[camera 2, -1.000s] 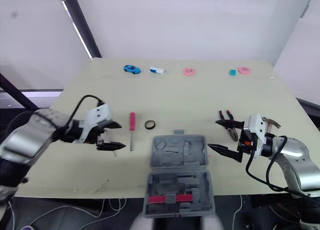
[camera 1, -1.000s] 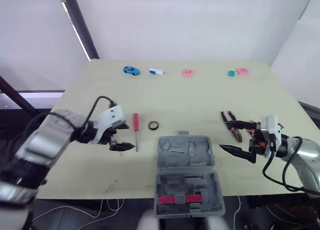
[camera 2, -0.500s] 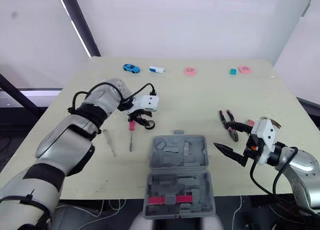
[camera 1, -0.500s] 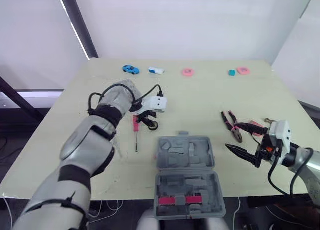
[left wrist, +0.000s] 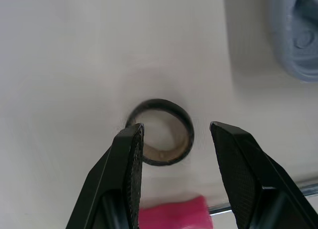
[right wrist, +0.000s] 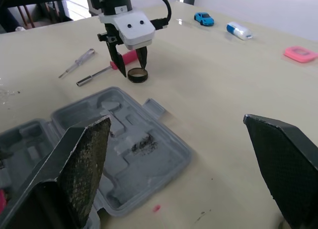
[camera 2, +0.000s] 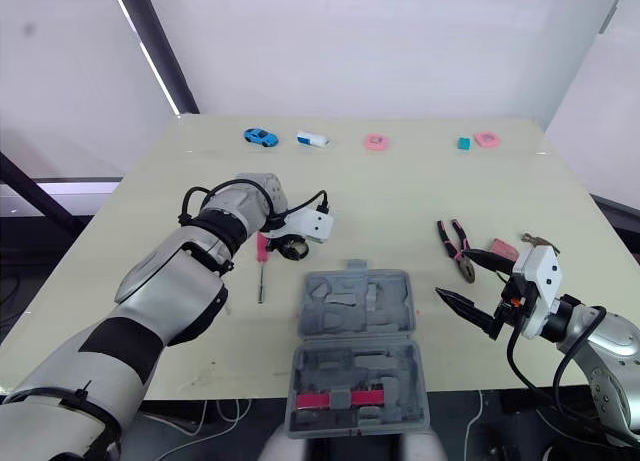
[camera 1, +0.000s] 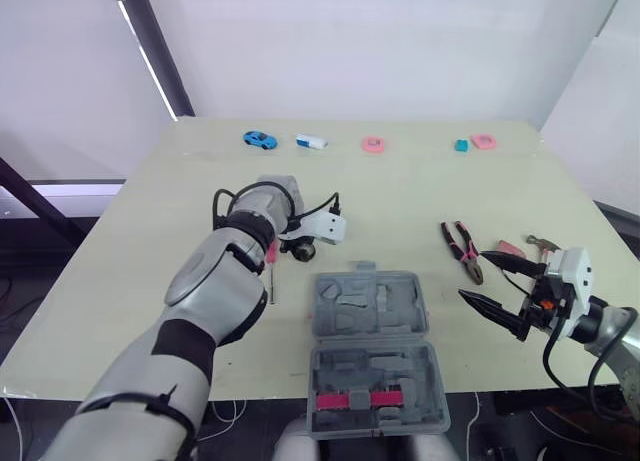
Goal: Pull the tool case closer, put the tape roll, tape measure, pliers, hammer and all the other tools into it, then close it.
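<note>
Meanwhile, one gray tool case (camera 1: 375, 351) lies open and flat on the table (camera 1: 400, 201), with both halves facing up. A single red-and-black tool (camera 1: 360, 398) sits in the half nearer the robot.

Just beyond the case's far-left corner, the left gripper (camera 1: 300, 246) points down over the one black tape roll (left wrist: 161, 132), which lies flat on the table. Its two fingers (left wrist: 128, 159) are parted a little wider than the roll, one on either side. One tip is at the ring's outer edge and the other stands clear of it, so nothing is gripped.

Two screwdrivers lie left of the case. One has a red handle (camera 1: 270, 266) and sits just beside the tape roll. The right wrist view shows a slimmer one with a pale handle (right wrist: 74, 70) farther out.

Right of the case, one pair of pliers (camera 1: 462, 249) with pink-and-black handles rests on the table, apart from the case. The right gripper (camera 2: 457, 275) hovers near them, its fingers spread wide and holding nothing. A pink object (camera 1: 510, 248) lies farther right of the pliers, and what it is cannot be made out.

Well beyond the case, five small items line the table's far edge — a blue toy car (camera 1: 258, 139), a white-and-blue piece (camera 1: 312, 141), a pink disc (camera 1: 373, 144), a teal block (camera 1: 462, 146) and another pink piece (camera 1: 484, 141).
</note>
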Motion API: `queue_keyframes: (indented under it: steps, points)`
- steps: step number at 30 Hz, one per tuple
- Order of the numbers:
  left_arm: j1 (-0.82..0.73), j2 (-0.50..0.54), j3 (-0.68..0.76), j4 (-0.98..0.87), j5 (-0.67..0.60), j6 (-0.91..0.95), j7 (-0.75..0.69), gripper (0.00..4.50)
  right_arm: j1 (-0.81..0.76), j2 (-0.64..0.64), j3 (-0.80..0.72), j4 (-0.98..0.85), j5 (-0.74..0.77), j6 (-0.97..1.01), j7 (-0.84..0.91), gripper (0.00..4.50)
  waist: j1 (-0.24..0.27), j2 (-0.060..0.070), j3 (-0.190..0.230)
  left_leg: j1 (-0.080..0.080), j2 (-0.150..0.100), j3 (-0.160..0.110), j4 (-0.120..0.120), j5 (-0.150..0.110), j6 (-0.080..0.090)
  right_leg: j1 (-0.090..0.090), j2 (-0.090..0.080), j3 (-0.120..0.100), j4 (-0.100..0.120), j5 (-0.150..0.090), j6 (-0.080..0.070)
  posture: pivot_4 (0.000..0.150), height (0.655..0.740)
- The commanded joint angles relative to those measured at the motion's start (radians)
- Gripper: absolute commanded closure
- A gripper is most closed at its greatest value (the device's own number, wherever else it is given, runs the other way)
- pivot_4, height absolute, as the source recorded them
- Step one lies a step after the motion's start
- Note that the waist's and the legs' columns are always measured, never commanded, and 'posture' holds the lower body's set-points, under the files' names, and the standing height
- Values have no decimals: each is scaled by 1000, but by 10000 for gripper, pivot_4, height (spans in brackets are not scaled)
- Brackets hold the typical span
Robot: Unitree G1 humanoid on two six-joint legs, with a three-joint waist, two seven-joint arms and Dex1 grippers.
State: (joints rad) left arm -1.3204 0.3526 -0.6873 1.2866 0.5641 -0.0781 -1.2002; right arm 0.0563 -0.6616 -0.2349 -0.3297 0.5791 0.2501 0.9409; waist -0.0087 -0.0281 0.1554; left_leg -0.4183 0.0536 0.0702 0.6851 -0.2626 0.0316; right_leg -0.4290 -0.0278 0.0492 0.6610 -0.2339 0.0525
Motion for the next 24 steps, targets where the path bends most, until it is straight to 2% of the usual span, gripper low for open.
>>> queue_keyframes:
  steps: [1, 13, 16, 19, 24]
  points:
    - [9, -11, -3, 17, 36, -1, 48, 21945, -17, -15, -30, -20, 16, -6, 7, 0, -1, 0, 0, 0, 0, 0, 0, 0, 0, 0, 0, 0, 0, 0, 0, 1500, 7400]
    - [42, -28, 13, 28, 71, -1, 62, 21945, -4, -21, -41, -26, 14, -13, 19, 0, 0, 0, 0, 0, 0, 0, 0, 0, 0, 0, 0, 0, 0, 0, 0, 1500, 7400]
    - [57, -36, 14, 36, 79, 9, 82, 29961, -4, -19, -38, -27, 13, -14, 18, 0, 2, 1, 0, 1, 0, 0, 0, 0, 0, 0, 0, 0, 1, 0, 0, 1500, 7400]
    - [57, -29, 25, 34, 75, 9, 73, 43435, -3, -21, -38, -27, 13, -16, 21, 0, 6, 1, -1, 3, 0, 0, 0, 0, 0, 2, 0, 0, 2, 0, 0, 1500, 7400]
    - [49, 8, 48, 16, 58, -12, 37, 44348, -1, -25, -40, -25, 11, -22, 31, 0, 5, 1, -1, 2, 0, -1, 1, 0, 0, 2, 0, 0, 2, 0, 0, 1500, 7400]
